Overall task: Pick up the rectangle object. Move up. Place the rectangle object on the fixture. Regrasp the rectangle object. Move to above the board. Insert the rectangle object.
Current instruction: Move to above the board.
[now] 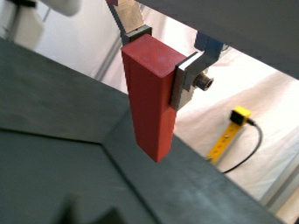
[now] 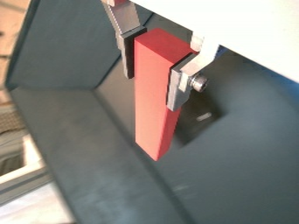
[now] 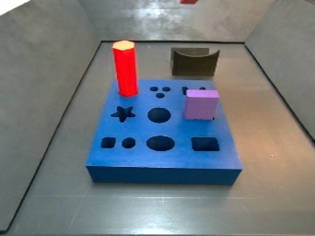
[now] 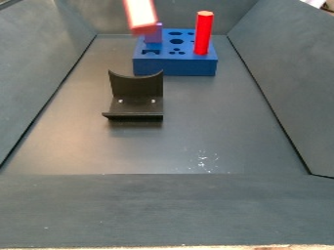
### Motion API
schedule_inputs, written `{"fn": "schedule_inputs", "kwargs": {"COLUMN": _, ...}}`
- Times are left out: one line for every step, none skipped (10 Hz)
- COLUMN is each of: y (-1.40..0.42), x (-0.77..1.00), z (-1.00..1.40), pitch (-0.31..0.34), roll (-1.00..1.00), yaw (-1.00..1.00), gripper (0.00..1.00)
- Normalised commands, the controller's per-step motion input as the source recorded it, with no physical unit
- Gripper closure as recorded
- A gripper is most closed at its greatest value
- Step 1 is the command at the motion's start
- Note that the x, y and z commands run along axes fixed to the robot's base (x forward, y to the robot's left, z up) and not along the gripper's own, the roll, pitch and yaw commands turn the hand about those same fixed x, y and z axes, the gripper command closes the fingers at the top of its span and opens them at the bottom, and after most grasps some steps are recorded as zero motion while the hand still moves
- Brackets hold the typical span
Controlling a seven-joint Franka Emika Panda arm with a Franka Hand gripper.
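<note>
rectangle object (image 1: 149,101) hangs clamped between the two silver fingers (image 1: 187,77) of the gripper (image 1: 158,59), as we see in both wrist views, its long axis pointing straight down away from the palm and most of its length dangling free below the pads, which pinch it near its upper end (image 2: 156,96). we judge from the side views that the block is high above the floor of the enclosure: only a blurred salmon patch shows at the upper edge of a side view (image 4: 140,12), and a sliver of red at the very top of a side view (image 3: 189,2). nearest below in that view sits the fixture (image 4: 133,96), its notch facing up and well apart from the held block; we reckon the coming move turns on lowering the block's long body into that cradle. farther back lies the board (image 4: 179,59), blue, with its dark cut-outs, a red hexagonal pillar (image 3: 124,68) standing at one corner and a lilac block (image 3: 202,103) seated on top. we cannot tell from these pictures how nearly the block is over the fixture.
</note>
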Motion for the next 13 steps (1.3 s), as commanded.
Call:
{"fn": "schedule_inputs", "kwargs": {"y": -1.00, "x": -0.85, "z": 0.48, "pitch": -0.215, "roll": -1.00, "yaw": -0.19, "gripper": 1.00}}
{"fn": "schedule_inputs", "kwargs": {"y": -1.00, "x": -0.92, "z": 0.47, "pitch": -0.227, "roll": -1.00, "yaw": -0.19, "gripper": 1.00}}
{"fn": "schedule_inputs", "kwargs": {"y": -1.00, "x": -0.95, "z": 0.48, "pitch": -0.233, "roll": -1.00, "yaw": -0.21, "gripper": 1.00}}
{"fn": "schedule_inputs", "kwargs": {"y": -0.97, "x": -1.00, "z": 0.49, "pitch": -0.240, "roll": -1.00, "yaw": -0.22, "gripper": 1.00}}
{"fn": "schedule_inputs", "kwargs": {"y": -0.91, "x": -1.00, "z": 0.47, "pitch": -0.237, "roll": -1.00, "yaw": -0.22, "gripper": 1.00}}
{"fn": "schedule_inputs", "kwargs": {"y": -0.41, "x": -0.59, "z": 0.25, "pitch": -0.241, "roll": -1.00, "yaw": -0.24, "gripper": 1.00}}
{"fn": "schedule_inputs", "kwargs": {"y": -0.26, "x": -0.45, "z": 0.17, "pitch": -0.235, "roll": -1.00, "yaw": -0.24, "gripper": 1.00}}
{"fn": "schedule_inputs", "kwargs": {"y": -0.09, "x": -0.27, "z": 0.08, "pitch": -0.224, "roll": -1.00, "yaw": -0.24, "gripper": 1.00}}
{"fn": "schedule_inputs", "kwargs": {"y": -0.03, "x": -0.20, "z": 0.05, "pitch": -0.224, "roll": -1.00, "yaw": -0.25, "gripper": 1.00}}
{"fn": "schedule_inputs", "kwargs": {"y": 0.03, "x": -0.15, "z": 0.02, "pitch": -0.228, "roll": -1.00, "yaw": -0.24, "gripper": 1.00}}
{"fn": "schedule_inputs", "kwargs": {"y": 0.04, "x": -0.12, "z": 0.01, "pitch": -0.231, "roll": -1.00, "yaw": -0.24, "gripper": 1.00}}
{"fn": "schedule_inputs", "kwargs": {"y": 0.05, "x": -0.11, "z": 0.01, "pitch": -0.198, "roll": -0.83, "yaw": -0.19, "gripper": 1.00}}
{"fn": "schedule_inputs", "kwargs": {"y": 0.05, "x": -0.10, "z": 0.00, "pitch": -0.159, "roll": -0.61, "yaw": -0.13, "gripper": 1.00}}
